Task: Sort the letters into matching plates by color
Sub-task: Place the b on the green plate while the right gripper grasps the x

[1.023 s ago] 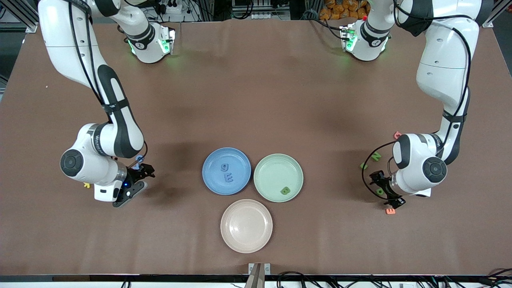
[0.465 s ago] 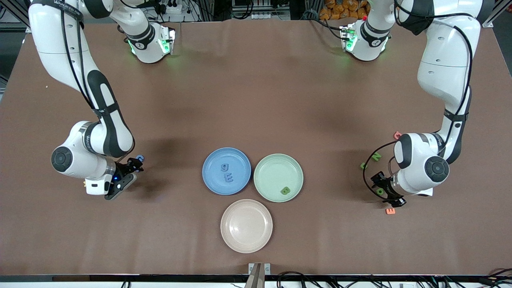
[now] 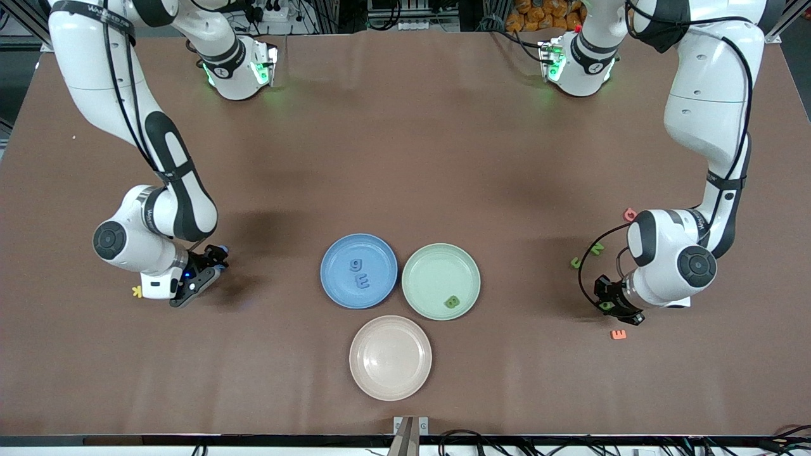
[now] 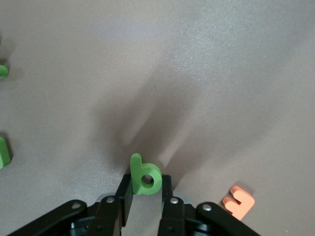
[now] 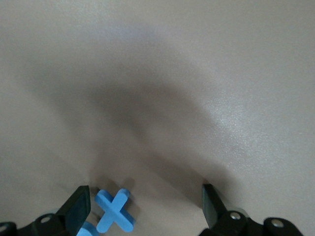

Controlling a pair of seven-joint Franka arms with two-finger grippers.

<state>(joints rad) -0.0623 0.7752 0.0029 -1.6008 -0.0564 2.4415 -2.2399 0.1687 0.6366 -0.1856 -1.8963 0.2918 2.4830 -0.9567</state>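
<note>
**A:** Front view first?

**B:** The blue plate (image 3: 358, 271) and green plate (image 3: 441, 281) touch at centre frame; g (image 3: 357, 264) and E (image 3: 362, 280) lie in the blue, B (image 3: 452, 301) in the green. The left gripper (image 3: 613, 304) is low at the frame's right edge, the right gripper (image 3: 201, 273) at the left.

**A:** Left wrist view?

**B:** At bottom centre, its fingers (image 4: 126, 196) pinch the green b (image 4: 144, 176).

**A:** Right wrist view?

**B:** Its fingers (image 5: 78, 212) are spread; the blue cross (image 5: 114, 211) lies between them, at lower left.
</note>
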